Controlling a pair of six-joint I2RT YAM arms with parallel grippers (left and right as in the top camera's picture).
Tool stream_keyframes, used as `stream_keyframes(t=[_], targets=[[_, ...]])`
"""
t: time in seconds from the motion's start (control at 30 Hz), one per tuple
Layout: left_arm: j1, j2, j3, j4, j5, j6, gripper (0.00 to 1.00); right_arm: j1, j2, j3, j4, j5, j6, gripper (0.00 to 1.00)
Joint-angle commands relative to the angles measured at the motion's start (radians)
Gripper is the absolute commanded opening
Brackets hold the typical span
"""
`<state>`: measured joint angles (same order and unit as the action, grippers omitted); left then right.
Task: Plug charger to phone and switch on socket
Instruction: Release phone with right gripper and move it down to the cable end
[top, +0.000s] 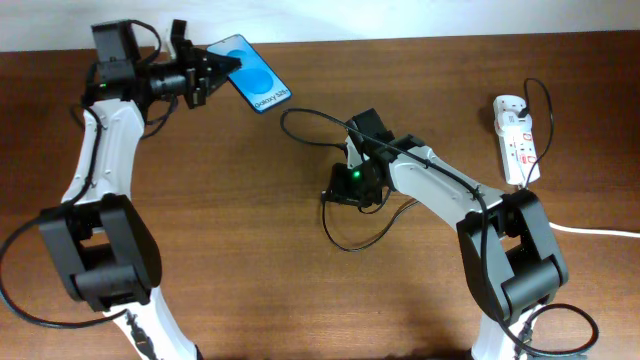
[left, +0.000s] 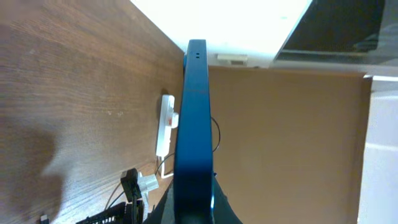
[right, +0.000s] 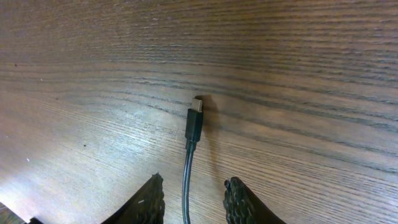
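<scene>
My left gripper (top: 215, 70) is shut on the phone (top: 252, 78), blue screen up, and holds it tilted above the table at the back left. In the left wrist view the phone (left: 194, 124) shows edge-on between the fingers. The charger cable (top: 345, 240) loops across the middle of the table. Its plug tip (right: 194, 121) lies flat on the wood. My right gripper (right: 193, 186) is open, low over the table, its fingers either side of the cable just behind the tip. The socket (top: 516, 138), a white power strip, lies at the far right.
The socket's thick white cord (top: 595, 231) runs off to the right edge. The socket also shows in the left wrist view (left: 165, 124). A wall and a white surface stand beyond the table's far edge.
</scene>
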<state>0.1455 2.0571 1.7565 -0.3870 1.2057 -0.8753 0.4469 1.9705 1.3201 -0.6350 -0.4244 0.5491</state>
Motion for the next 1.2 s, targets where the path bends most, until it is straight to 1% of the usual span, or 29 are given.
stream_keyframes(t=[0.0, 0.07, 0.17, 0.27, 0.37, 0.53, 0.63, 0.7, 0.8, 0.87, 1.0, 1.03, 1.07, 1.17], targets=[[0.053, -0.002, 0.015, 0.042, 0.043, -0.061, 0.0, 0.011, 0.032, 0.025, 0.004, -0.01, 0.013, 0.33], [0.076, -0.002, 0.015, 0.046, 0.044, -0.068, 0.0, 0.013, 0.032, 0.026, 0.003, -0.014, 0.013, 0.3], [0.098, -0.002, 0.015, 0.046, 0.045, -0.068, 0.0, 0.026, 0.034, 0.026, 0.0, -0.037, 0.013, 0.3], [0.095, -0.002, 0.015, 0.046, 0.045, -0.068, 0.0, 0.05, 0.035, 0.044, -0.024, 0.003, 0.033, 0.31], [0.088, -0.002, 0.015, 0.046, 0.045, -0.068, 0.0, 0.067, 0.071, 0.098, -0.092, 0.037, 0.034, 0.31], [0.088, -0.002, 0.015, 0.046, 0.049, -0.067, 0.0, 0.091, 0.164, 0.237, -0.253, 0.06, 0.005, 0.31], [0.088, -0.002, 0.015, 0.046, 0.049, -0.067, 0.0, 0.096, 0.169, 0.246, -0.259, 0.066, 0.005, 0.29], [0.088, -0.002, 0.015, 0.046, 0.049, -0.067, 0.0, 0.096, 0.169, 0.246, -0.259, 0.067, 0.005, 0.25], [0.088, -0.002, 0.015, 0.046, 0.049, -0.067, 0.0, 0.096, 0.169, 0.246, -0.259, 0.067, 0.005, 0.09], [0.088, -0.002, 0.015, 0.046, 0.049, -0.067, 0.0, 0.094, 0.169, 0.257, -0.267, 0.066, -0.015, 0.04], [0.088, -0.002, 0.015, 0.046, 0.063, -0.067, 0.0, 0.093, 0.169, 0.269, -0.301, 0.063, -0.048, 0.04], [0.088, -0.002, 0.015, 0.046, 0.064, -0.067, 0.0, 0.097, 0.169, 0.269, -0.301, 0.067, -0.053, 0.08], [0.088, -0.002, 0.015, 0.046, 0.064, -0.067, 0.0, 0.097, 0.169, 0.269, -0.305, 0.068, -0.057, 0.15], [0.088, -0.002, 0.015, 0.046, 0.067, -0.067, 0.0, 0.096, 0.178, 0.269, -0.35, 0.057, -0.089, 0.25]])
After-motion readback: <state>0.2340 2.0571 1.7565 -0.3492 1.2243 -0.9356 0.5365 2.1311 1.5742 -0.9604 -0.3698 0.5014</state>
